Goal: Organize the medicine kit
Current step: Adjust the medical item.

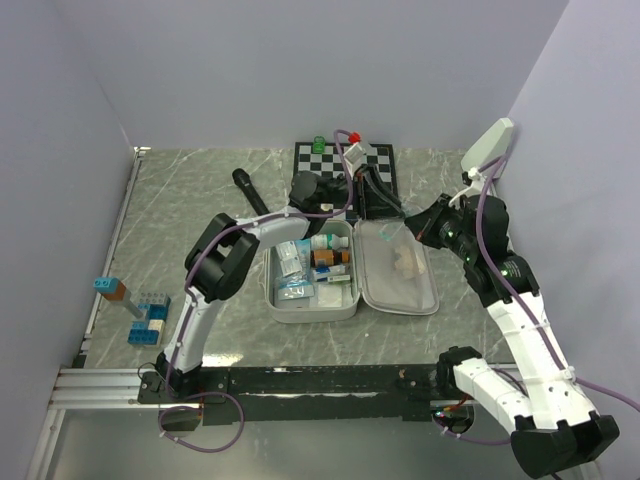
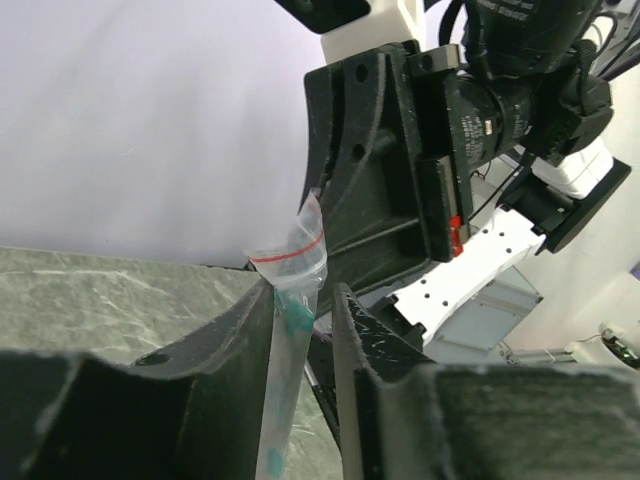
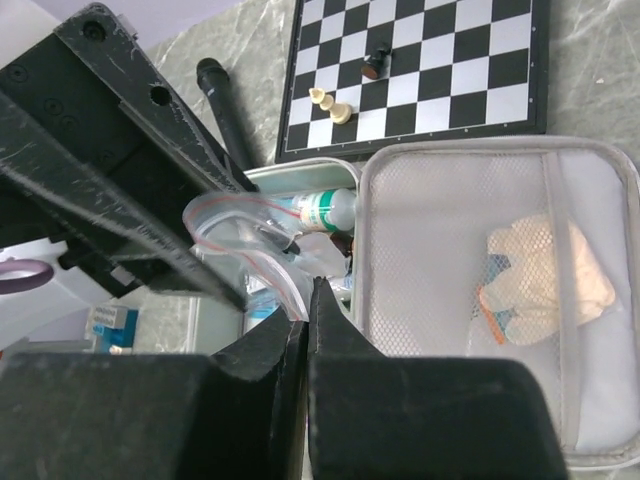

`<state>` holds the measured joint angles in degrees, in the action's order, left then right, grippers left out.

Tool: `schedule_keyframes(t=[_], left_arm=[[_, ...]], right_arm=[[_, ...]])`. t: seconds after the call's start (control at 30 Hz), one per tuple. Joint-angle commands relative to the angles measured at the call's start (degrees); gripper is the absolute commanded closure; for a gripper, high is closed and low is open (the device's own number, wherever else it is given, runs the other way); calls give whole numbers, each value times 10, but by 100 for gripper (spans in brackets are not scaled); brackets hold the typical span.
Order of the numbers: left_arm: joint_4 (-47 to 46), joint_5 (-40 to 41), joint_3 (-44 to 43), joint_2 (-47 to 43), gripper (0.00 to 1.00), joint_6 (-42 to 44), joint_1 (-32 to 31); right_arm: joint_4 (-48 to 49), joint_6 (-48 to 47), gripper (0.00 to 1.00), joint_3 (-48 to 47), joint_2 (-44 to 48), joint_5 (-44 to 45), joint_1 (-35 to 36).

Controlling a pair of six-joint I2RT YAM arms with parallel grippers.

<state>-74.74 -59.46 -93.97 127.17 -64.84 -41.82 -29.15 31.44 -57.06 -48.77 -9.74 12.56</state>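
Note:
The medicine kit (image 1: 283,305) lies open, its tray full of small packets and a bottle (image 3: 330,208), its mesh-lined lid (image 3: 450,220) flat to the right with a pale plaster packet (image 3: 545,265) in it. A clear zip bag with a red seal stripe (image 2: 290,260) hangs above the lid. My right gripper (image 3: 310,290) is shut on the bag's edge (image 3: 250,235). My left gripper (image 2: 305,295) stands open around the bag, which lies against one finger (image 2: 240,340) with a gap to the other. Both grippers meet above the kit's far edge (image 1: 395,215).
A chessboard (image 1: 345,160) with a few pieces lies just behind the kit. A black stick-shaped object (image 1: 250,192) rests to its left. Blue and white blocks (image 1: 148,325) sit at the table's left. A white wedge (image 1: 490,145) leans at the back right.

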Motion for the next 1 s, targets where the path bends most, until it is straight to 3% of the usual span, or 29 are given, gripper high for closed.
schedule_keyframes(t=[0.0,0.2,0.43,0.47,0.5,0.63,0.73,0.9,0.97], left_arm=[[-318,-13,11,-63,63,-8,-4],[-318,46,55,-97,37,-26,21],[-244,30,153,-175,20,-45,34],[-231,22,169,-185,16,-52,35],[-224,11,185,-195,4,-63,36],[-214,6,262,-238,4,-85,37],[-175,-18,260,-241,4,-150,38],[-302,-29,283,-213,4,-329,43],[-317,-30,288,-207,4,-345,42]], right_arm=[[21,-11,100,-4,26,6,-8],[-20,-32,100,-16,56,-4,-8],[-64,-59,100,-14,70,-76,-8],[-66,-60,100,-11,75,-85,-7],[-66,-63,100,-6,80,-100,-8],[-64,-81,100,5,96,-154,-8],[-51,-88,100,12,102,-196,-8],[-14,-82,100,26,106,-280,-8],[17,-73,100,34,107,-330,-7]])
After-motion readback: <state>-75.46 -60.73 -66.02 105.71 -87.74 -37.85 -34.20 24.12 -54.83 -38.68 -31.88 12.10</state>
